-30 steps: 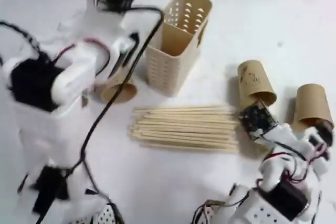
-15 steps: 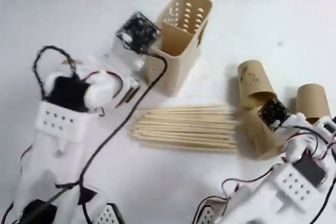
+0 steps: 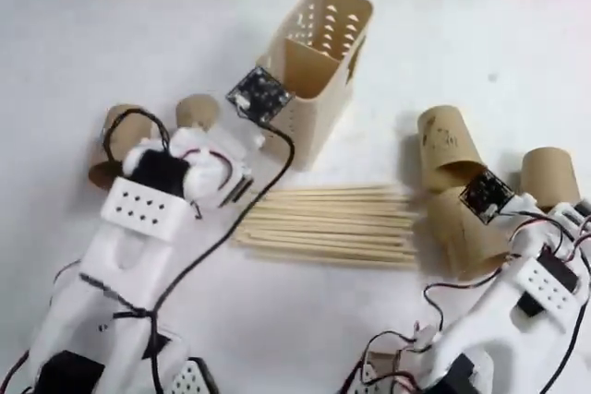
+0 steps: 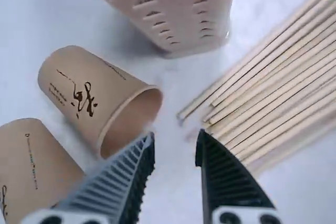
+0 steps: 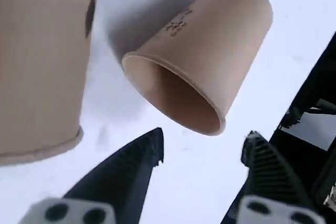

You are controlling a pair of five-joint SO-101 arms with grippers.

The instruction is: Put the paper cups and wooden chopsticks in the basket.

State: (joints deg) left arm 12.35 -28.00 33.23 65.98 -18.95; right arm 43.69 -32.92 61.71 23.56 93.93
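Two paper cups lie on their sides at the left of the counter (image 3: 517,34): a far-left cup (image 3: 113,136) and a second cup (image 3: 197,110) beside it. Your left hand (image 4: 176,137) hovers slightly spread, gripping nothing, between a cup mouth and the near ends of the chopsticks (image 3: 328,223), which lie bundled flat mid-counter. The basket (image 3: 314,62) stands just behind them. Right of the chopsticks lie a back cup (image 3: 446,140), an outer cup (image 3: 551,175) and a front cup (image 3: 466,232). Your right hand (image 5: 205,135) is spread wide and empty, just beside the open rim of one tipped cup (image 5: 210,61).
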